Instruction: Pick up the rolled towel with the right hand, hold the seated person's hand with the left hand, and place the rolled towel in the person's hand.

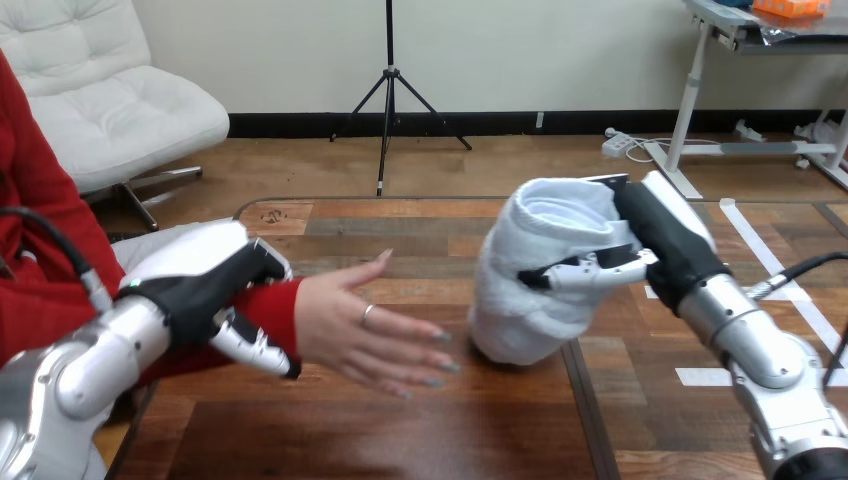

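A white rolled towel [535,275] stands on end just right of the table's middle, its lower end touching or just above the wood. My right hand [655,240] is shut on it, thumb across its front and fingers behind. The person's hand [370,325] reaches in from the left, thumb up and fingers outstretched, a short gap left of the towel. My left hand [205,285] is at the person's red sleeve [270,310], near the wrist.
The wooden table [400,430] runs out to a rounded far edge. White tape marks [790,290] lie on its right part, beside my right forearm. The person's red-sleeved arm comes in over the left edge.
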Controlling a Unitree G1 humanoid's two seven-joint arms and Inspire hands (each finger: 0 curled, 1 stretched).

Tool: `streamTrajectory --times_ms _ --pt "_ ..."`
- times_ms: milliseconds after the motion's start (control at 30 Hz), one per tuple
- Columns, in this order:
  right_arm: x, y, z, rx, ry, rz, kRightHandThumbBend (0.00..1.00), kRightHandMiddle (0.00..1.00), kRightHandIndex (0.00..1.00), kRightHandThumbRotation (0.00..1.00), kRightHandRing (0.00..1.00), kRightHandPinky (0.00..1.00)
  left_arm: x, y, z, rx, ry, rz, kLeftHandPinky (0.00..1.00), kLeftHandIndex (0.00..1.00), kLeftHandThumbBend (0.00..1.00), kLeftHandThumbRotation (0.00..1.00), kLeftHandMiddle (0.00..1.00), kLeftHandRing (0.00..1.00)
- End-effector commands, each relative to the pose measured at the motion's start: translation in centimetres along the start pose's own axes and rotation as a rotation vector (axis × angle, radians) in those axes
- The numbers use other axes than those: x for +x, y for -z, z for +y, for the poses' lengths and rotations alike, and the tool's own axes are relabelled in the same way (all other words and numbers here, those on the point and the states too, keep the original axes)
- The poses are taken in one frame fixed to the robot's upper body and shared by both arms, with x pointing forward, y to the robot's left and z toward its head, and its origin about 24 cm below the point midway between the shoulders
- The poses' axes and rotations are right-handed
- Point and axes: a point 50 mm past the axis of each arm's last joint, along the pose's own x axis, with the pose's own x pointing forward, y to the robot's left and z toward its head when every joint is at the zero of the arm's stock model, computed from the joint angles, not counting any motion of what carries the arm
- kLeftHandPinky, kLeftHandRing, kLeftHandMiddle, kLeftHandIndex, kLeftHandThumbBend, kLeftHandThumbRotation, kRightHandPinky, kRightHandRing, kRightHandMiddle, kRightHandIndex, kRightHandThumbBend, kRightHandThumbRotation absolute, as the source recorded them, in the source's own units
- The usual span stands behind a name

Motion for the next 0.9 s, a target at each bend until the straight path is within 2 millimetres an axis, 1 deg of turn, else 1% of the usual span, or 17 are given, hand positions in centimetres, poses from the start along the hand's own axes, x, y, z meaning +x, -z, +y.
streamTrajectory --times_ms 0,433,867 --pt "2.6 -5.0 -0.3 -0.006 0.031 -0.207 0.83 0.41 0.42 0.0 0.35 0.3 0.7 -3.4 6.2 0.024 -0.243 -0.137 0.27 0.4 0.72 0.0 0.42 0.34" --pt "3.0 -5.9 0.7 0.005 0.009 -0.24 0.84 0.4 0.42 0.0 0.34 0.3 1.1 -3.8 6.3 0.01 -0.252 -0.143 0.27 0.4 0.71 0.0 0.41 0.33" --pt "3.6 -7.6 1.8 0.003 -0.014 -0.265 0.84 0.39 0.41 0.0 0.34 0.29 1.4 -4.2 6.2 0.002 -0.247 -0.141 0.27 0.41 0.7 0.0 0.42 0.34"
